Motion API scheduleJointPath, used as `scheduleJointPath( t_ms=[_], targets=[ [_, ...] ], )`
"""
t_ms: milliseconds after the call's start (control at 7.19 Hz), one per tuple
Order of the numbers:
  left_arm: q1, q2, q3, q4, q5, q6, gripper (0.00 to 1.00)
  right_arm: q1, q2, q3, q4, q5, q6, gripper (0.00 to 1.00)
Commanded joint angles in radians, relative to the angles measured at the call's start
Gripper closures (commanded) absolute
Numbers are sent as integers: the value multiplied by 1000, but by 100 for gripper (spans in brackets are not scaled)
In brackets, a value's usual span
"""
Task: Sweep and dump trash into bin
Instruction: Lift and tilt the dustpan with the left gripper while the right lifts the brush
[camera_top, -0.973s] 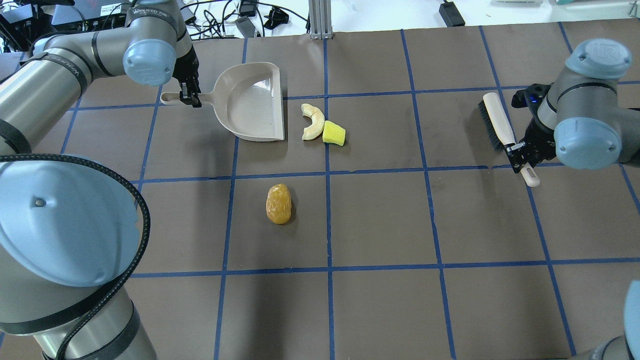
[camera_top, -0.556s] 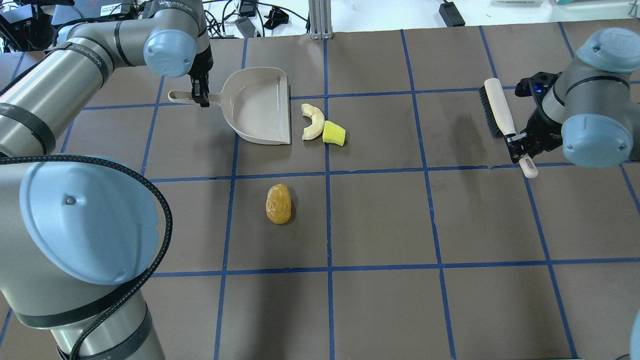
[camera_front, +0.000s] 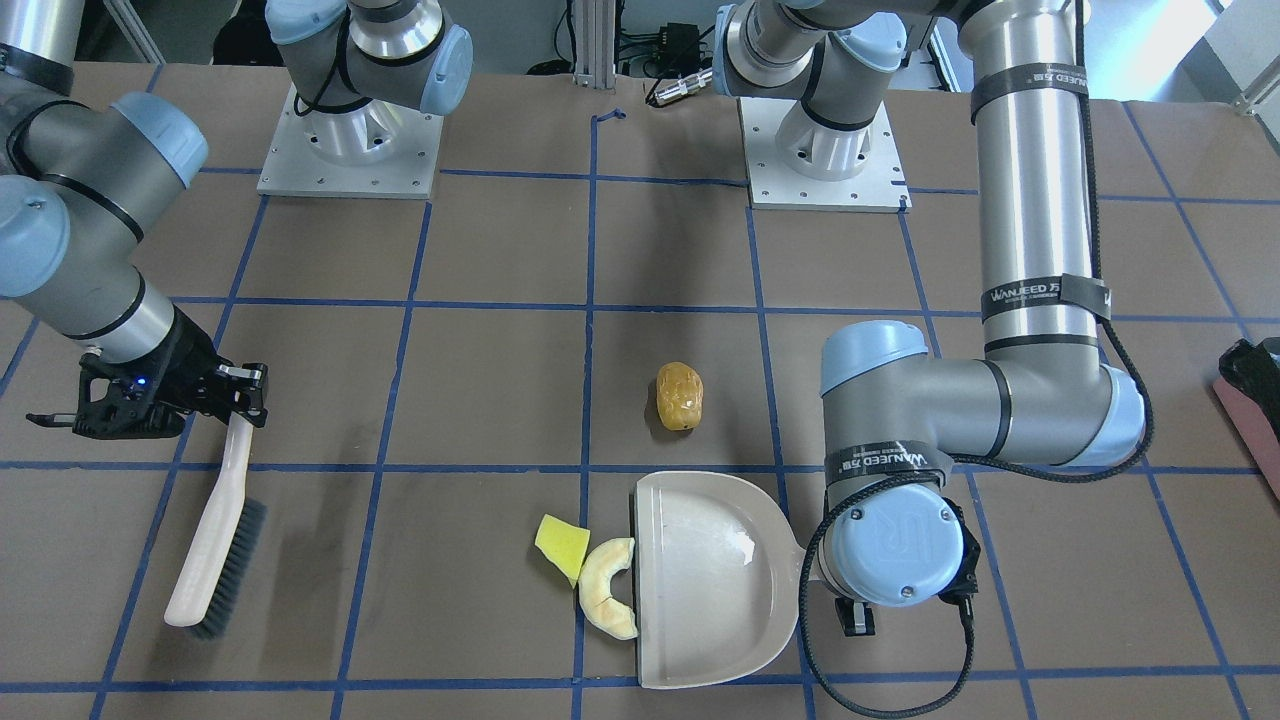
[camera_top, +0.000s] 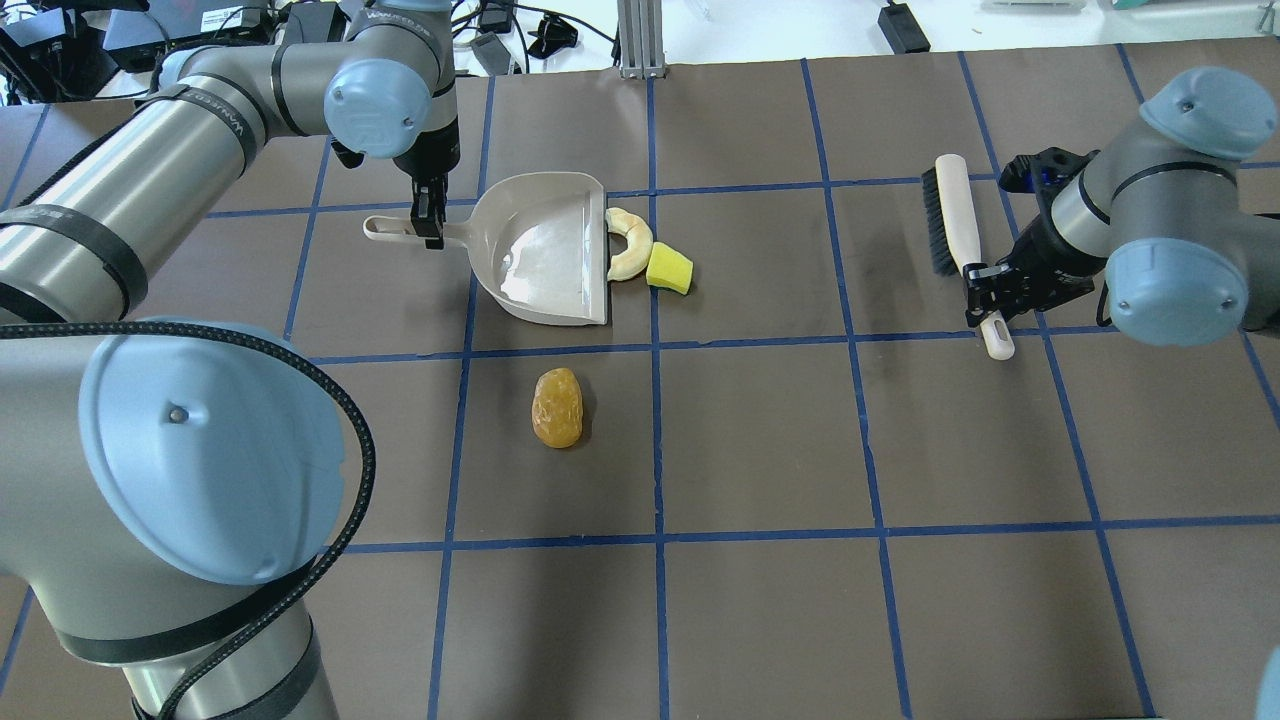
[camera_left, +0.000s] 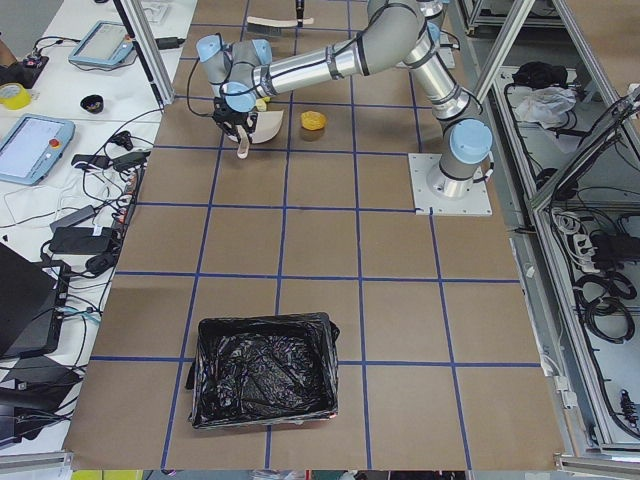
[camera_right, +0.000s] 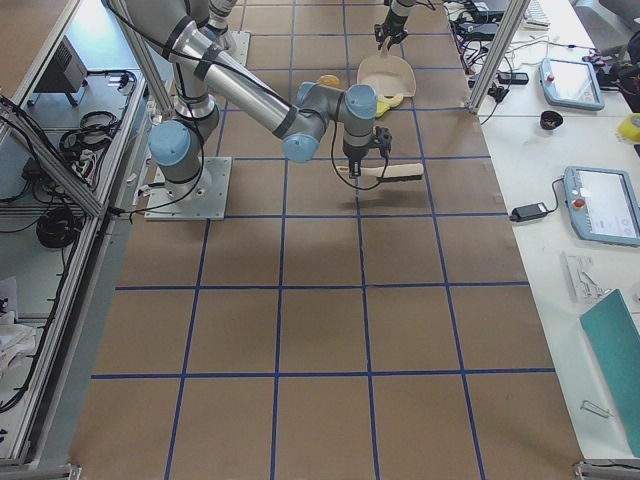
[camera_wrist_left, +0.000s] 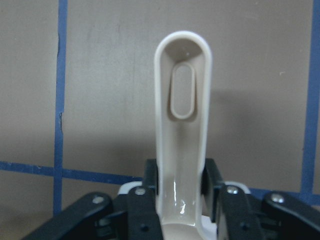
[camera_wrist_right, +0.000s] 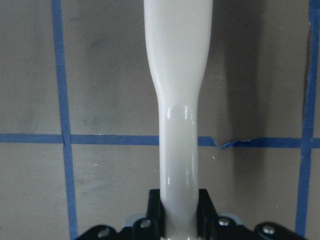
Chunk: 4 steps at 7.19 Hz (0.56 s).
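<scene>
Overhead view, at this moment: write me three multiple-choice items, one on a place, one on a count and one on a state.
1. The cream crescent slice lies:
A. at the dustpan's open lip
B. deep inside the dustpan
C. on the dustpan's handle

2. How many trash pieces are in view?
A. two
B. three
C. five

3. The left end effector is:
A. open, holding nothing
B. shut on the dustpan's handle
C. shut on the yellow wedge

Answers:
1 A, the slice's curve meets the lip.
2 B, the pieces are the slice, the yellow wedge and the potato-shaped lump.
3 B, the left wrist view shows the fingers clamping the handle.
</scene>
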Motion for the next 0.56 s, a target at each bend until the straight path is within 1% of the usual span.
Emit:
scheduleJointPath(
  t_ms=[0, 139, 278, 417],
  targets=[
    [-3, 11, -5, -2, 10, 0, 100, 81, 5, -31, 14, -6, 86, 100],
    [-3, 27, -4, -4, 13, 5, 100, 131, 5, -64, 96, -8, 120, 100],
    [-3, 30, -2, -5, 41, 0, 100, 196, 8, -125, 172, -34, 162, 100],
    [-3, 28, -2, -5, 45, -3, 100, 251, 32, -176, 242, -85, 180, 100]
  ],
)
